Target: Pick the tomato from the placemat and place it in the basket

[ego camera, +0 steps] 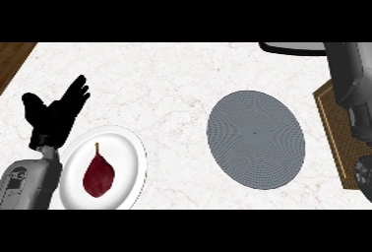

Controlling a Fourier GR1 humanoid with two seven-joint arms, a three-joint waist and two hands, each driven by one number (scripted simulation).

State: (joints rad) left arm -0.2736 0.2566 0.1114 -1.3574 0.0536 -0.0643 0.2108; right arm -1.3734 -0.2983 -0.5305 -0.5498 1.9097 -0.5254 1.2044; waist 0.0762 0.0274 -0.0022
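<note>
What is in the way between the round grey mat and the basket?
Nothing visible lies on the counter between the mat and the basket. The right arm reaches over the basket at the view's right edge. No tomato shows on the mat.

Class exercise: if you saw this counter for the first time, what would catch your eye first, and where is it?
Probably the dark red pointed fruit lying on the white plate at lower left, beside the open black left hand resting with fingers up. Next, the round grey placemat right of centre, with nothing on it. At the right edge, a grey arm reaches over a brown basket.
</note>
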